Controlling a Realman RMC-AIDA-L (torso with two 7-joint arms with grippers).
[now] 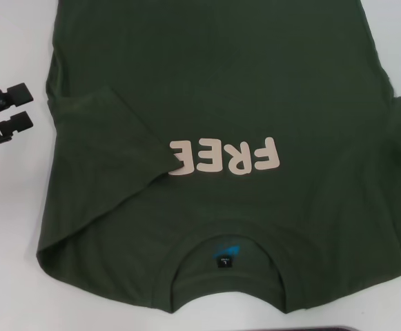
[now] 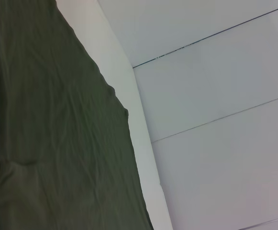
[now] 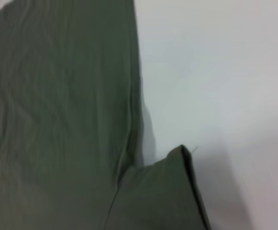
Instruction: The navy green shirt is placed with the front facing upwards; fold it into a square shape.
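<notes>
Olive cotton shirt (image 1: 214,89) flat on white table (image 1: 14,227), front up; one sleeve folded over chest, hiding end of lettering (image 1: 224,157). Left gripper (image 1: 5,114) beside shirt, fingers apart, empty. Right gripper unseen. Next: fold gripped opp. sleeve in symmetrically, smooth wrinkles.

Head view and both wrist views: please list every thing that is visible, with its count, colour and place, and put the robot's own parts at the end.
shirt: one, dark olive green, spread front up on the table, collar toward the robot, left sleeve folded in over the chest
lettering: one, pale pink, on the chest, its left end covered by the folded sleeve
label: one, black, inside the collar
table: one, white, under the shirt
left pincer: one, black, open, over the table left of the shirt
</notes>
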